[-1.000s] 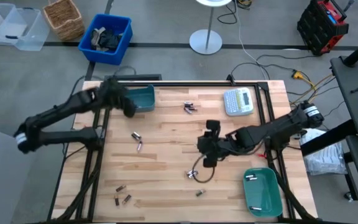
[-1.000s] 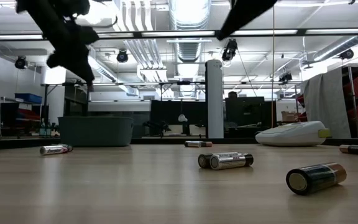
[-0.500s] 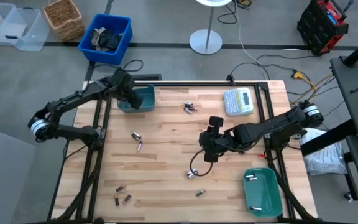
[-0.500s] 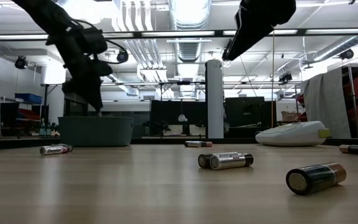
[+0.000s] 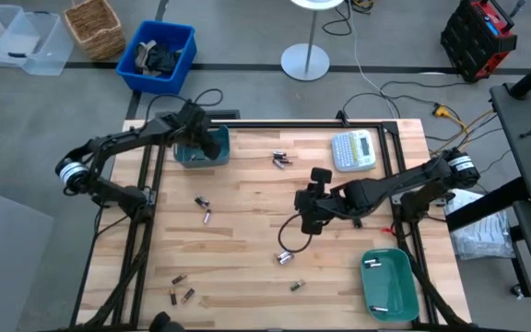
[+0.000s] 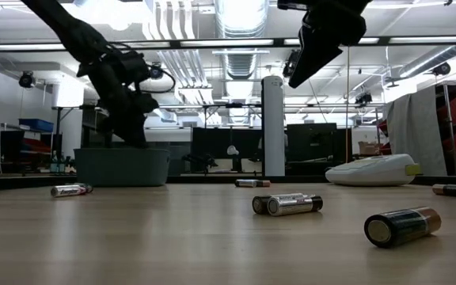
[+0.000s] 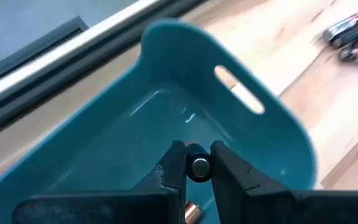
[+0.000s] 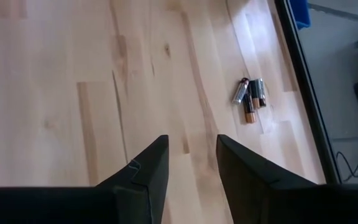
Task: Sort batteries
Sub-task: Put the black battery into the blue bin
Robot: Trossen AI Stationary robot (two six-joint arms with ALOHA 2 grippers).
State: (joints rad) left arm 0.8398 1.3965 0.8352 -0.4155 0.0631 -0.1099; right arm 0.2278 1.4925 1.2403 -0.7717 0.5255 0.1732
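Note:
The batteries lie scattered on the wooden table: a cluster [image 5: 280,160] at the far middle, three [image 5: 203,208] left of centre, several [image 5: 181,290] near the front left, and three [image 5: 289,271] near the front middle. My left gripper [image 7: 198,163] is shut on one battery [image 7: 198,167] over the teal bin [image 5: 212,149] at the far left. My right gripper [image 5: 310,221] hangs open above bare wood right of centre, nothing between its fingers [image 8: 146,167]. My left gripper pinches the battery's round side [image 7: 198,167] between its two fingertips. One round end of the battery faces the wrist camera. The fingers slant down into the teal bin from the table's left side. The battery is lifted clear above the bin's floor [image 7: 142,130].
A grey-white label maker [image 5: 355,150] sits at the far right. A green bin [image 5: 390,293] at the near right holds batteries [image 5: 370,263]. A dark cable [image 5: 289,242] loops below the right gripper. A coppery object [image 7: 191,213] shows low between the left fingers.
My left gripper has swung toward the table's right and down, from beside the teal bin to just above its inside, staying shut on the battery. My right gripper has sunk a little and edged toward the far edge.

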